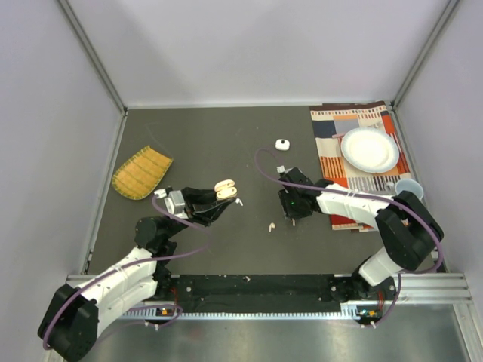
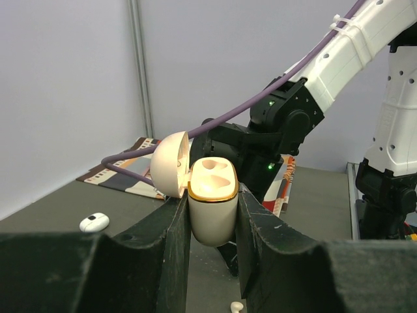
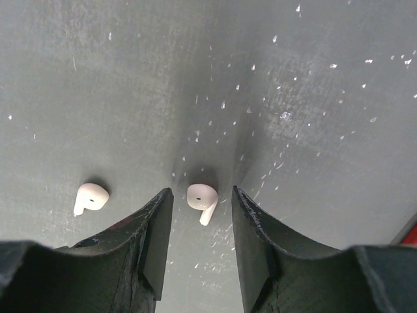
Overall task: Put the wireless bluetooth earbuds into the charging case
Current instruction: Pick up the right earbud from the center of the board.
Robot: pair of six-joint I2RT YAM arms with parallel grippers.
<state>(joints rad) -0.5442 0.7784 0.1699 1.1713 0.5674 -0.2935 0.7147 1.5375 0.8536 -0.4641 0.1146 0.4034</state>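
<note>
While left gripper [image 2: 212, 203] clamps open charging case [image 2: 212, 189], right gripper [image 3: 202, 193] straddles earbud [image 3: 203, 198]

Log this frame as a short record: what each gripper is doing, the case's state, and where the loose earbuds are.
Left gripper: shut on cream gold-rimmed charging case, held upright
Case: lid open, both wells empty
Right gripper: open, straddling a pale pink earbud on the grey table
Other earbud: pale, on the table outside the jaws

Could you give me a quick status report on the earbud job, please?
Left gripper shut on open charging case, sockets empty. Right gripper open, jaws straddling one earbud on the table, not touching. Second earbud lies nearby; nothing blocking.
</note>
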